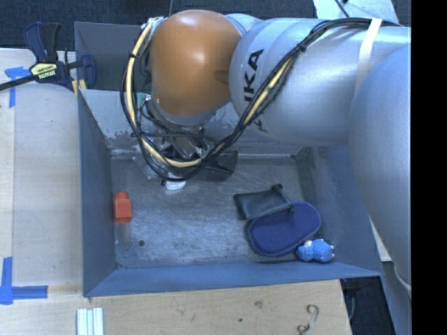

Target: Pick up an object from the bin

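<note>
My gripper (174,180) hangs low over the back left part of the bin floor, mostly hidden beneath the arm's orange dome and cables. A small orange block (123,206) lies to its left, near the left wall. A dark boxy thing (225,165) sits just right of the gripper, by the back wall; I cannot make out what it is. Nothing shows directly under the gripper.
At the front right lie a dark grey flat pouch (262,201), a blue oval mesh pad (283,230) overlapping it, and a small light-blue fuzzy toy (316,250) in the corner. The arm covers the bin's back right.
</note>
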`<state>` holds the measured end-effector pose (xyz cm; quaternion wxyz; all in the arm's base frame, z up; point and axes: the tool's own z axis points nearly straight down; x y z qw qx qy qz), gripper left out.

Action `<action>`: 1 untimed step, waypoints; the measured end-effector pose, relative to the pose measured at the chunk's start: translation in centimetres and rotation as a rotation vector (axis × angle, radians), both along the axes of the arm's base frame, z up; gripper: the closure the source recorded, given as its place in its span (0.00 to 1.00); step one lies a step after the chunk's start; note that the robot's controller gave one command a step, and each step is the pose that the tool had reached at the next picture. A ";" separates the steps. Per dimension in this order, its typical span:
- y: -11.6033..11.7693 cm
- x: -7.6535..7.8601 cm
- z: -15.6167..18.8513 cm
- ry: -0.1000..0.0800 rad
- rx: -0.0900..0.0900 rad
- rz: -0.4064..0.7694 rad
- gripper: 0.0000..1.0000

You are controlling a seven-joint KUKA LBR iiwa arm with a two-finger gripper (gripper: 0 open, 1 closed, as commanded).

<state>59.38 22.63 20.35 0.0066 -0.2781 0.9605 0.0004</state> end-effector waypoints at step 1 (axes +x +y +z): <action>-1.5 1.7 -6.1 0.014 -0.003 -0.297 1.00</action>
